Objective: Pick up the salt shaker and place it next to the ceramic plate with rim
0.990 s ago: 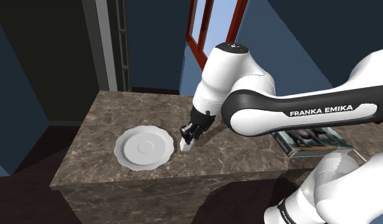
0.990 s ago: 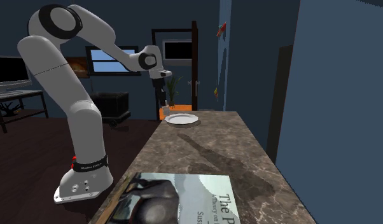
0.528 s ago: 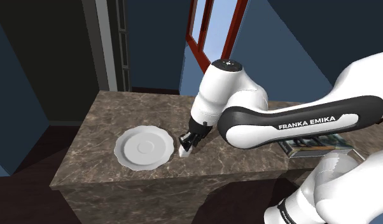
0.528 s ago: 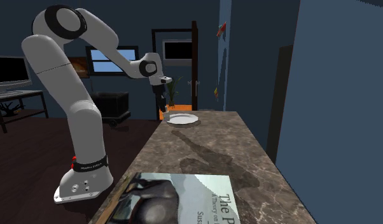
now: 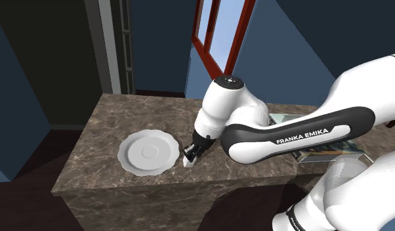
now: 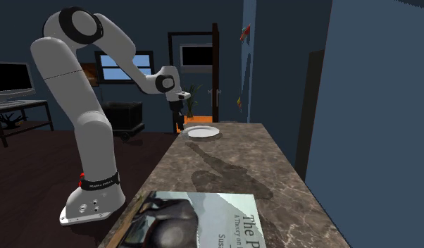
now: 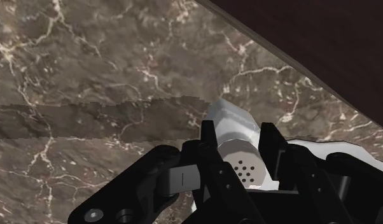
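A white plate with a scalloped rim lies on the brown marble counter. Just off the plate's edge, on the shoulder view's right, my black gripper is shut on a small white salt shaker, low over the counter. In the wrist view both fingers clasp the shaker, whose holed cap faces the camera, with my gripper over the marble and the plate's rim close beside it. The second exterior view has the gripper at the counter's far end, beside the plate.
A picture book lies on the counter near the stand, large in the second exterior view. The counter's front edge runs close to the shaker. A red-framed window stands behind the counter.
The arm has come down and slightly toward the counter's front edge, bringing the held shaker lower beside the plate. The grip stays shut.
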Controlling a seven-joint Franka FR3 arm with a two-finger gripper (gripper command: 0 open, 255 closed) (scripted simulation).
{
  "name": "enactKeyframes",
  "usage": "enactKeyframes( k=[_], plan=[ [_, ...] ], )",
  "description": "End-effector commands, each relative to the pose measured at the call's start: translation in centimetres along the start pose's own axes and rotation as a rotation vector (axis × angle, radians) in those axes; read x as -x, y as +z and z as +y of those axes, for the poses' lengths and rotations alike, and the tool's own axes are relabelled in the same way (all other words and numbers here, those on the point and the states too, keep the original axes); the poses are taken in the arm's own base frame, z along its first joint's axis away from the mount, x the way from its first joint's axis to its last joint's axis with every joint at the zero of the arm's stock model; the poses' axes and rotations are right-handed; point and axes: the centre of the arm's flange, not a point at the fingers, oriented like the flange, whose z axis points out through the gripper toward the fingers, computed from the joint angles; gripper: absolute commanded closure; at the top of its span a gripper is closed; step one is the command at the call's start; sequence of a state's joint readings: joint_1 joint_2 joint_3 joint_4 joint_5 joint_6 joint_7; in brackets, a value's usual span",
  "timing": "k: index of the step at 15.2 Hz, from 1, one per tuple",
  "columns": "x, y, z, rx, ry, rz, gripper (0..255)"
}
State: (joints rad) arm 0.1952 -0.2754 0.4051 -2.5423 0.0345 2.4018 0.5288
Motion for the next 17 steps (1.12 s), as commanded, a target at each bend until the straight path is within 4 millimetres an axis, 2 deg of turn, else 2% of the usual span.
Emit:
enactKeyframes(
  k=[1, 6, 7, 12, 16, 17],
  plan=[
    [0.0, 0.1, 0.0, 0.000, 0.000, 0.000, 255],
    [0.0, 0.1, 0.0, 0.000, 0.000, 0.000, 255],
    [0.0, 0.1, 0.0, 0.000, 0.000, 0.000, 0],
    [0.0, 0.1, 0.0, 0.000, 0.000, 0.000, 0],
    [0.0, -4.8, 0.0, 0.000, 0.000, 0.000, 0],
    [0.0, -4.8, 0.0, 0.000, 0.000, 0.000, 0]
  ],
)
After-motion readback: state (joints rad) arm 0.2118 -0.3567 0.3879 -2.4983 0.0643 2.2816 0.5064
